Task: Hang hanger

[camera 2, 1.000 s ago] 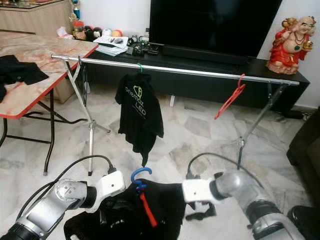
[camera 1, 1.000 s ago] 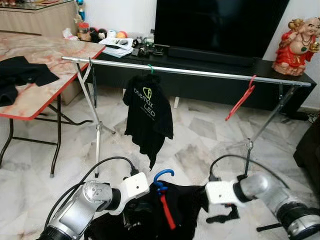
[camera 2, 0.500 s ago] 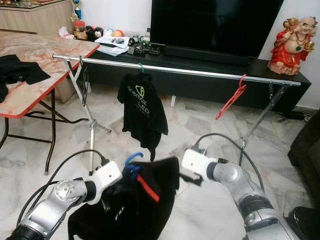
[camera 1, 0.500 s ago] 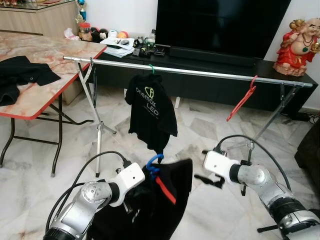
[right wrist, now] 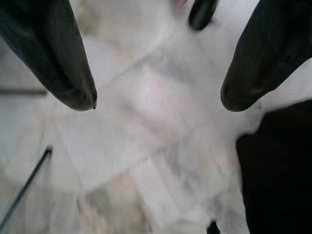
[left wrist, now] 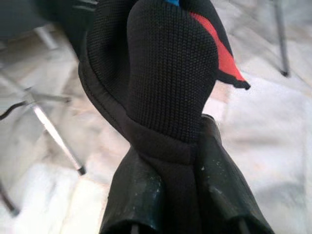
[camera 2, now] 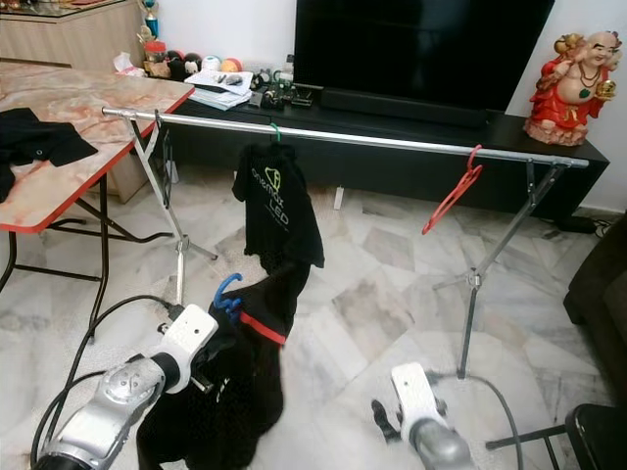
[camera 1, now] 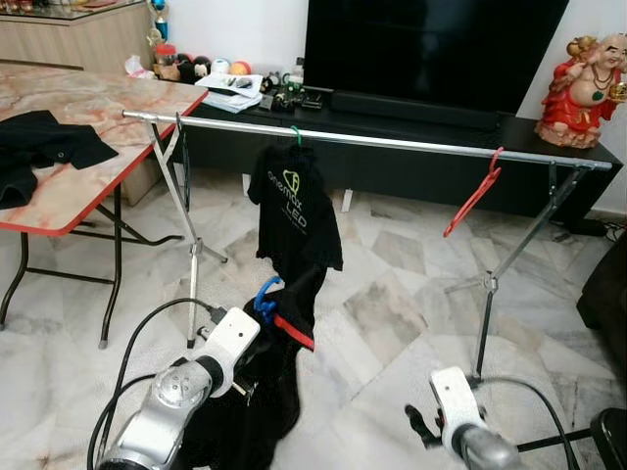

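**Left end effector grips the shirt on its blue hanger**

The left end effector is clamped on a knit black shirt draped over a blue hanger, lower left of frame, below the metal rail. The right end effector hangs spread over glossy marble floor.

Left claw gripping black garment on blue hanger, below metal rail

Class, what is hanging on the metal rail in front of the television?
On the metal rail hang a black shirt on a green hanger, mostly covered, and an empty red hanger.
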Robot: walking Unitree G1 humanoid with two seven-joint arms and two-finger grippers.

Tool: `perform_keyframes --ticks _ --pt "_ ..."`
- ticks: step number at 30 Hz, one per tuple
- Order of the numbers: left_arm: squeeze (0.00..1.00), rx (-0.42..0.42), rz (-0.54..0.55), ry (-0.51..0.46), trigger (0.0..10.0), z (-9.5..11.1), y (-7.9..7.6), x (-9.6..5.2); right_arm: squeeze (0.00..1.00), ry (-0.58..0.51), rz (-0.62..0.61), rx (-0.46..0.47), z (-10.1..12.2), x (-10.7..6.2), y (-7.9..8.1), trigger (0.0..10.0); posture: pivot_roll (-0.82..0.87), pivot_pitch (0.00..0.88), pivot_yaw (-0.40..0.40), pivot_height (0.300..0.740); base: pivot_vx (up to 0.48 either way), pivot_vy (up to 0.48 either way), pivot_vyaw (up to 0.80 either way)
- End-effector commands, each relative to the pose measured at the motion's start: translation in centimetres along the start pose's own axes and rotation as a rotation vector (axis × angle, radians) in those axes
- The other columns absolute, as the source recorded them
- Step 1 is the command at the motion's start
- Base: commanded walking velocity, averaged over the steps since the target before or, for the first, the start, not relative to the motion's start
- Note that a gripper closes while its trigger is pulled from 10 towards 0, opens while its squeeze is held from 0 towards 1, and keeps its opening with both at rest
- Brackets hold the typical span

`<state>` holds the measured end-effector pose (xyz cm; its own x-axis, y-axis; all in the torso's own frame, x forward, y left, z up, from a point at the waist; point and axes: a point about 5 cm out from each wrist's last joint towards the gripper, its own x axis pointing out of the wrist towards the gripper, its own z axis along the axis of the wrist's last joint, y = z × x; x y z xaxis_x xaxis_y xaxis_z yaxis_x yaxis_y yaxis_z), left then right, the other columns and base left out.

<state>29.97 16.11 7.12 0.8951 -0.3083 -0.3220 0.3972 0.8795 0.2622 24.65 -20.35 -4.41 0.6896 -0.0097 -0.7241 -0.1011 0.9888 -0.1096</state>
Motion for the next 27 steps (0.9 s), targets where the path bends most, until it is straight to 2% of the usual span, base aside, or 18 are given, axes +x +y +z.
perform_keyframes --ticks 1,5,12,20,27 --pt "0.00 -0.041 0.067 -0.038 10.0 0.1 0.9 -0.3 0.00 0.045 -0.023 0.059 -1.4 -0.2 0.0 10.0 0.16 0.000 -0.070 0.740 0.000 0.000 0.00" --pt "0.00 -0.052 0.113 -0.014 10.0 -0.9 1.2 -0.9 0.00 0.082 -0.063 0.177 -3.2 -0.5 0.1 10.0 0.17 0.000 -0.069 0.740 0.000 0.000 0.00" --pt "0.00 -0.064 0.150 0.014 10.0 -1.9 1.0 -1.3 0.00 0.157 -0.087 0.216 -6.0 -1.3 0.5 10.0 0.18 0.000 -0.067 0.740 0.000 0.000 0.00" --pt "0.00 -0.098 0.157 0.016 10.0 -1.8 1.0 -1.3 0.00 0.184 -0.092 0.210 -7.0 -1.6 0.2 10.0 0.17 0.000 -0.058 0.740 0.000 0.000 0.00" --pt "0.00 -0.107 0.161 0.018 10.0 -1.7 0.9 -1.2 0.00 0.177 -0.072 0.193 -6.3 -1.3 0.5 10.0 0.14 0.000 -0.043 0.740 0.198 0.000 0.00"
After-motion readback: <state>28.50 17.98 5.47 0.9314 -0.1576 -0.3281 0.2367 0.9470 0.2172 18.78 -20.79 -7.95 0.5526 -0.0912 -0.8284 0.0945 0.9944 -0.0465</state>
